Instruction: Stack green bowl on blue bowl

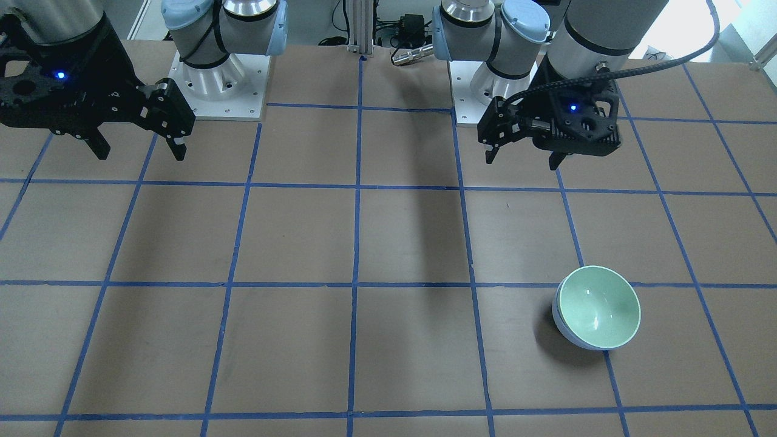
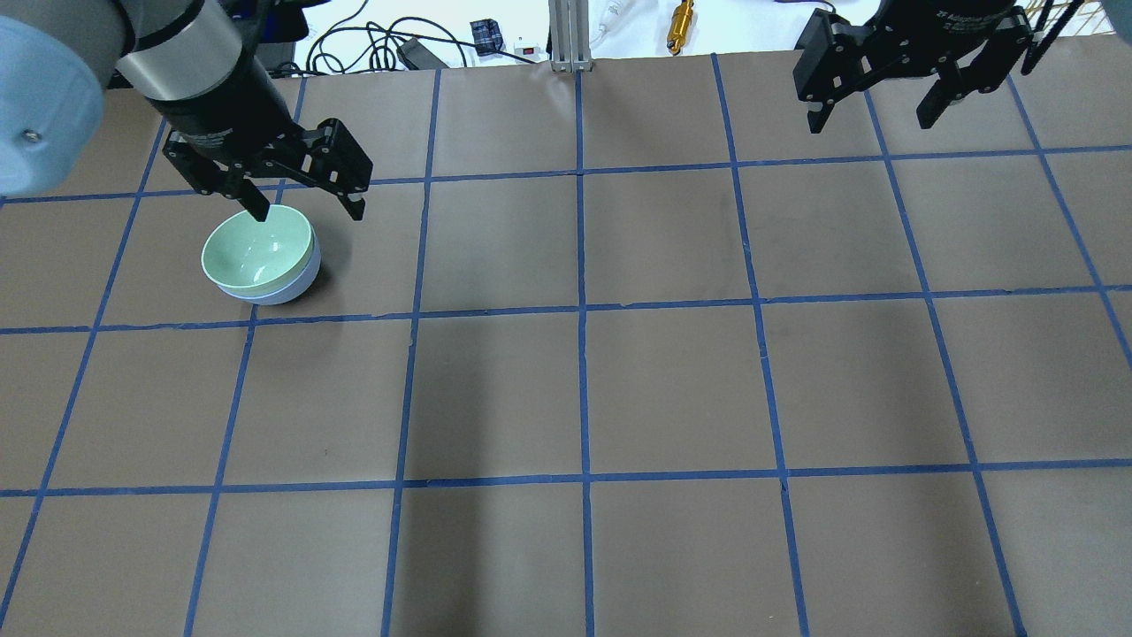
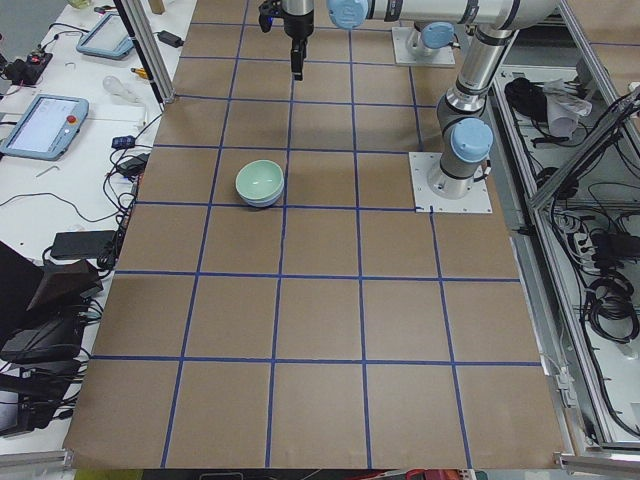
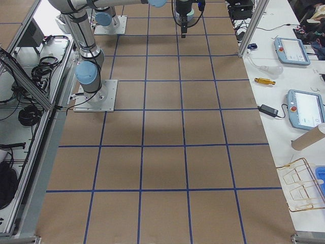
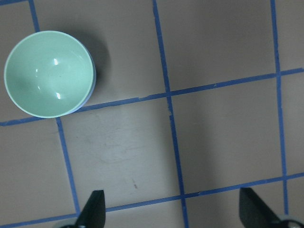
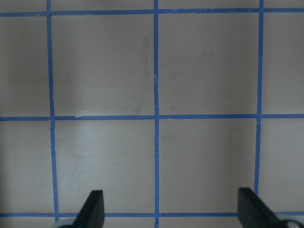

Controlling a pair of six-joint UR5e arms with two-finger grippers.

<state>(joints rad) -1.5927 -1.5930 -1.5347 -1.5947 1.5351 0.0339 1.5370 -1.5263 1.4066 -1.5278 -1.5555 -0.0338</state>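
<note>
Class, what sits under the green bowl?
The blue bowl sits under the green bowl, which nests inside it. Only the blue bowl's outer wall shows; its inside is covered.

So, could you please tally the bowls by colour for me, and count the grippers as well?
Green bowl: 1, sitting inside the blue one
Blue bowl: 1
Grippers: 2, the left gripper and the right gripper, both open and empty
Total: 4
</note>
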